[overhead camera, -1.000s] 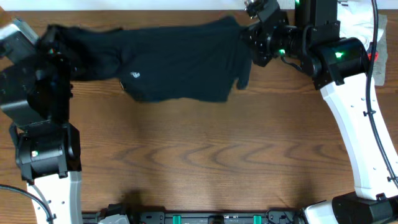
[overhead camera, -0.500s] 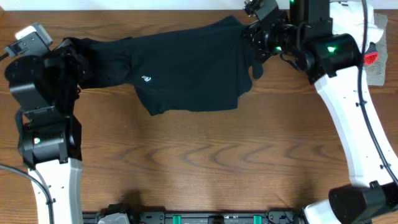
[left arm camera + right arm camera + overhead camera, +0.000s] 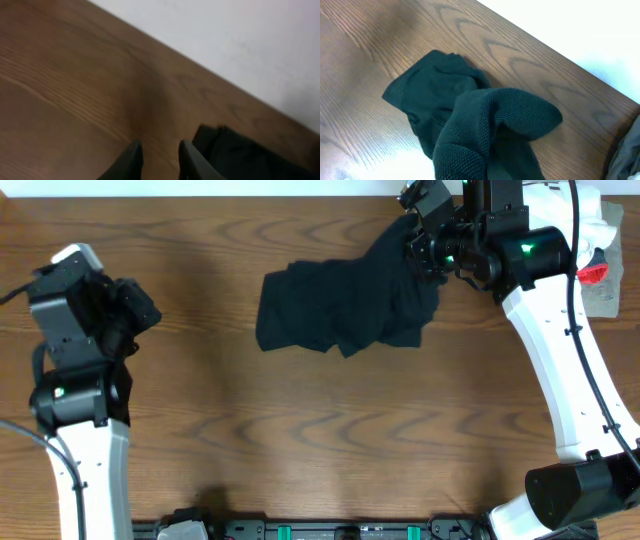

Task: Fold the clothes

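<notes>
Black T-shirt (image 3: 340, 305) is seen bunched in a crumpled heap on the wooden table (image 3: 300, 440), near the far edge, right of centre. Its right end is pinched by the right gripper (image 3: 418, 252), clamped tight on the fabric. Left gripper (image 3: 143, 312) is held well apart at the left, fingers (image 3: 131, 161) slightly parted, nothing between them.

The T-shirt (image 3: 340, 310) is soft black cloth, matt, with a fine knit texture showing close up. The counter (image 3: 320, 440) is brown wood-grain, smooth with a faint sheen.
</notes>
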Robot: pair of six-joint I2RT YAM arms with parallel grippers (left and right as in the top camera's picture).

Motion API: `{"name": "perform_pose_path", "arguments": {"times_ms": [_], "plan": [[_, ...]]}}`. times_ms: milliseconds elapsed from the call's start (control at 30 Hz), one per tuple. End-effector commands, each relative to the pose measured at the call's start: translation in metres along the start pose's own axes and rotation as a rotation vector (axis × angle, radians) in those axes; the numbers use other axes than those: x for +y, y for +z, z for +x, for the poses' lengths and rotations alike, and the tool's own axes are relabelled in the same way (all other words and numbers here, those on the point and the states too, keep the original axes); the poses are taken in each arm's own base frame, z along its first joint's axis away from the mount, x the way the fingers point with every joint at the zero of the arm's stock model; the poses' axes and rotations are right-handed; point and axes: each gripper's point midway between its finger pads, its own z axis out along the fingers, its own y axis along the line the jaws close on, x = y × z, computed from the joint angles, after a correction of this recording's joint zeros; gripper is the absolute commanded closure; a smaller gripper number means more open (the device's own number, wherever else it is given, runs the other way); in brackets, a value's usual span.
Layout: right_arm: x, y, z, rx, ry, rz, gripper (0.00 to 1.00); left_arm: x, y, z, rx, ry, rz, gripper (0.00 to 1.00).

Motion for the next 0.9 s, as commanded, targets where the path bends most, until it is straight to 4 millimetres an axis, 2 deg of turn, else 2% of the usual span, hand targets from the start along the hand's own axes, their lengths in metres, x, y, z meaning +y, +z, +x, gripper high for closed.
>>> {"name": "perform_pose_path", "arguments": {"times_ms": [0,100,233,333,467,667,767,867], "plan": [[-0.002,0.000,0.000,-0.001,0.011,0.002,0.99,-0.023,0.022,0.016,0.092,0.036,0.072,0.71],[-0.002,0.006,0.006,0.023,0.022,-0.004,0.95,-0.040,0.047,0.042,0.178,0.125,0.106,0.70],[-0.005,0.013,0.013,0.049,0.034,-0.008,0.99,-0.066,0.069,0.077,0.269,0.261,0.158,0.70],[-0.010,0.014,0.015,0.054,0.043,-0.002,0.99,-0.087,0.076,0.108,0.342,0.377,0.213,0.70],[-0.020,0.012,0.017,0.054,0.058,0.012,0.99,-0.129,0.074,0.155,0.439,0.560,0.388,0.70],[-0.027,0.011,0.019,0.055,0.070,0.023,0.99,-0.172,0.081,0.219,0.503,0.785,0.520,0.70],[-0.028,0.010,0.020,0.055,0.073,0.025,0.99,-0.185,0.087,0.243,0.521,0.842,0.551,0.71],[-0.028,0.010,0.021,0.061,0.076,0.024,0.99,-0.187,0.097,0.260,0.539,0.869,0.535,0.71]]}}
